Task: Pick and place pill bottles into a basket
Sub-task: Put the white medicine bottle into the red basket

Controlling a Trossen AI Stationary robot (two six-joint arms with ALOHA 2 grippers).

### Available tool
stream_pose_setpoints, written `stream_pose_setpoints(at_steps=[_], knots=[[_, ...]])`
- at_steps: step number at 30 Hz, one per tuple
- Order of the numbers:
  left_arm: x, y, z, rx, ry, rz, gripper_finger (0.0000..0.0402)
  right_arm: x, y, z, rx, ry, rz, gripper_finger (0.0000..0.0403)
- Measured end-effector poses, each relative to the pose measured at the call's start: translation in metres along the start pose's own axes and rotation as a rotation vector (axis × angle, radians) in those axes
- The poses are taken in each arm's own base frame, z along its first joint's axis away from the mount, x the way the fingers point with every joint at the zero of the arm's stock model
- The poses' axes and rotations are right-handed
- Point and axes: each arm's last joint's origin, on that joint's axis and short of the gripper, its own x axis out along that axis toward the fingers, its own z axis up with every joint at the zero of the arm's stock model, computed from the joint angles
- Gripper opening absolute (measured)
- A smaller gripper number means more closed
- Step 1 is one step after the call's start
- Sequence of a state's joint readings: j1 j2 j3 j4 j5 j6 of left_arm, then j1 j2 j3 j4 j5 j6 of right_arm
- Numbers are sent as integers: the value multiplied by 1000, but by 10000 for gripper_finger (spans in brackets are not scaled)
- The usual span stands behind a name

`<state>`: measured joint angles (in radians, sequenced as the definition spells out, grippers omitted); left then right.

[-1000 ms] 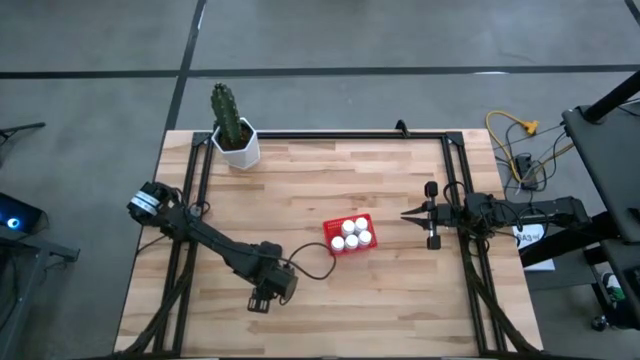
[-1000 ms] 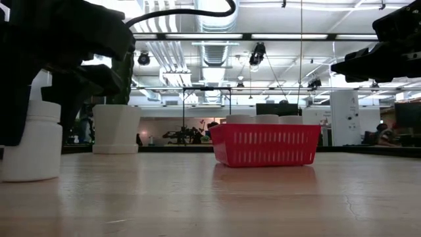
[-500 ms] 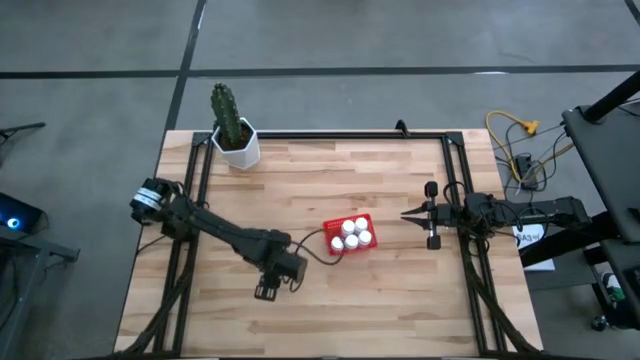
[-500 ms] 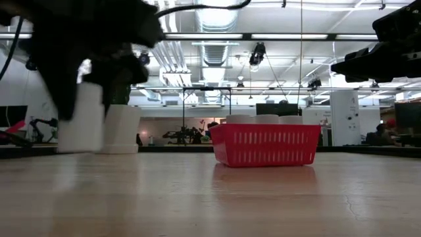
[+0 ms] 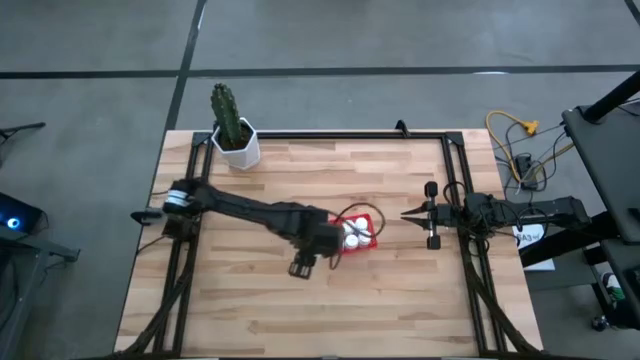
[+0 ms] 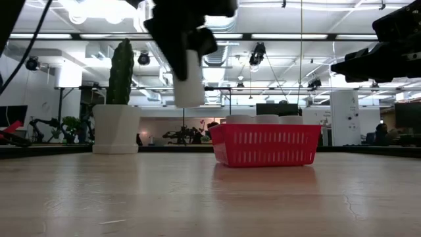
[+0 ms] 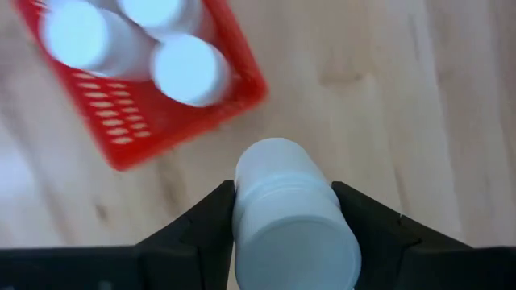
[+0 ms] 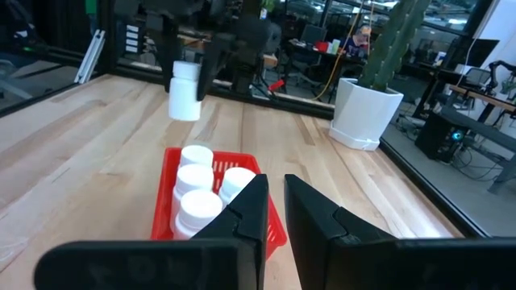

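Since the earlier frames, the bottle (image 6: pixel 189 78) held by the left gripper (image 5: pixel 322 243) has travelled from the near left part of the table to a spot just short of the basket (image 6: pixel 265 145), raised clear of the wood. I read the jaws as clamped on either side of this bottle, cap toward the wrist camera. From above, the gripper sits at the basket's left edge, partly covering it; the wrist view puts the bottle just outside the basket's corner, not yet over the opening.

Inside the basket I count four white caps (image 8: pixel 200 189) in the right wrist view, and possibly a fifth hidden behind them. I see no other bottle loose on the table. My judgement: this is the last bottle or close to it, and what remains is to centre it over a free slot, lower it and let go.

Right gripper (image 5: pixel 409 214) waits well to the right of the basket, jaws nearly together and holding nothing. Beyond the basket, at the far left corner, stands the cactus pot (image 5: pixel 236 146).
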<state>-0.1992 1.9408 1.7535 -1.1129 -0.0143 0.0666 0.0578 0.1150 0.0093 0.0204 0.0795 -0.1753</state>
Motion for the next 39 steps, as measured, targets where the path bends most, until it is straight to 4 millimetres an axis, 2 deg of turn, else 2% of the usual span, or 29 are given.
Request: stream_pose_setpoints(at_steps=[7,13,27,39], knots=[[-15,19,33,-32,4,64,165,0,0,0,0,-1,0,34],[-8,37,46,-22,20,73,165,0,0,0,0,-1,1,34],[-1,75,40,-107,41,112,165,0,0,0,0,-1,1,34],[23,85,40,-122,92,106,165,0,0,0,0,-1,1,34]])
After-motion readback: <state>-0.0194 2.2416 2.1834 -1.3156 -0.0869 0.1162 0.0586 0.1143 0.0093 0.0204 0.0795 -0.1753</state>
